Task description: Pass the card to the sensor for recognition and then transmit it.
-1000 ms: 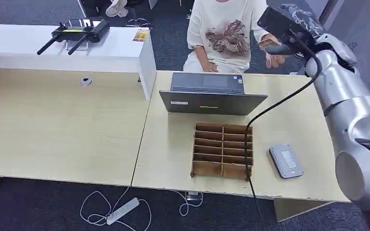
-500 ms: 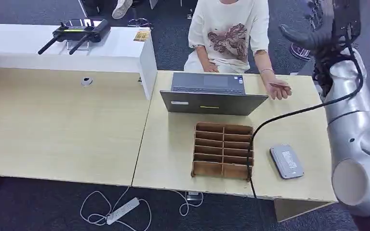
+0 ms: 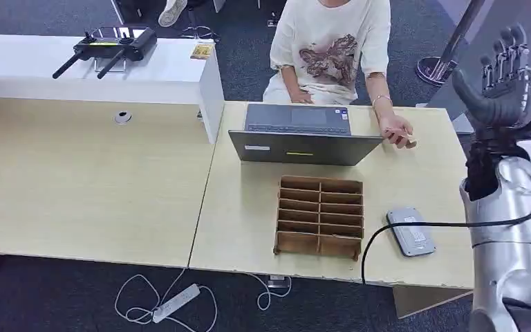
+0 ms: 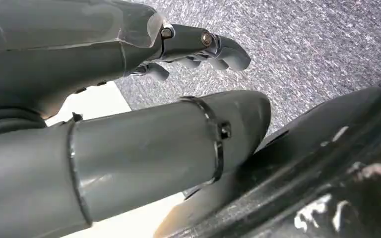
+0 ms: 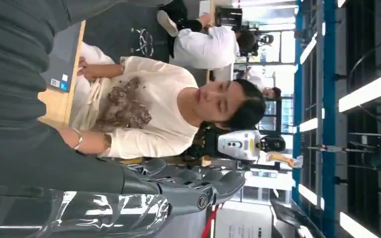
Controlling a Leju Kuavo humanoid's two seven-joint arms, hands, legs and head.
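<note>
My right hand (image 3: 501, 76) is raised beside the bench (image 3: 110, 180), fingers (image 3: 505, 52) apart and holding nothing. The card (image 3: 411, 144) sits in the person's hand (image 3: 397, 130) on the bench by the laptop (image 3: 304, 135), well apart from the card reader (image 3: 411, 232). Risk: my cable (image 3: 415, 225) trails across the reader — a swing could drag it off the edge. Left hand (image 4: 129, 99) hangs with fingers open, gripping nothing. I can't read any labels; the reader's sticker is too small.
</note>
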